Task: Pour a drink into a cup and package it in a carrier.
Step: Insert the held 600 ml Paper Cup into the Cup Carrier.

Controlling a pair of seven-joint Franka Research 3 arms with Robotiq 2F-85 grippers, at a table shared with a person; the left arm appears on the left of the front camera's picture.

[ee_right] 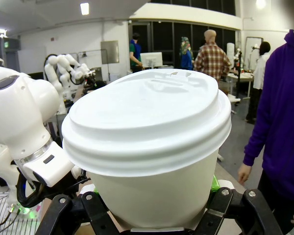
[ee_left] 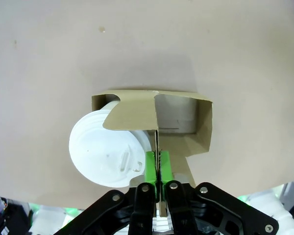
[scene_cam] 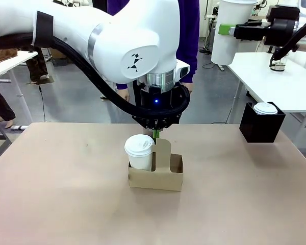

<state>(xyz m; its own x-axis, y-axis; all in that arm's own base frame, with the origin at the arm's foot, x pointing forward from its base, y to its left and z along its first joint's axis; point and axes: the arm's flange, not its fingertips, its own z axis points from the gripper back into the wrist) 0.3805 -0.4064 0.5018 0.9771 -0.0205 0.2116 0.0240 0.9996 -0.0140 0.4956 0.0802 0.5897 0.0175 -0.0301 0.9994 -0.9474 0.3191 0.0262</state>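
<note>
Left wrist view: the left gripper's (ee_left: 158, 161) fingers pinch the upright handle tab of the carrier (ee_left: 203, 127) on the tabletop, and a lidded cup (ee_left: 103, 152) sits in the slot beside that tab. Right wrist view: the right gripper's (ee_right: 152, 188) fingers seemingly clamp a second lidded cup (ee_right: 147, 122), well apart from the carrier

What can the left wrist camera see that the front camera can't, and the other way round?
Left wrist view: looking straight down, the left claw has its green pads pinched shut on the handle tab of the carrier, with an empty slot beside it.
Front view: a black box with a lidded cup sunk in it, a person in purple, and the right claw holding another cup up high.
Both: the white-lidded cup sitting in the brown carrier on the table.
</note>
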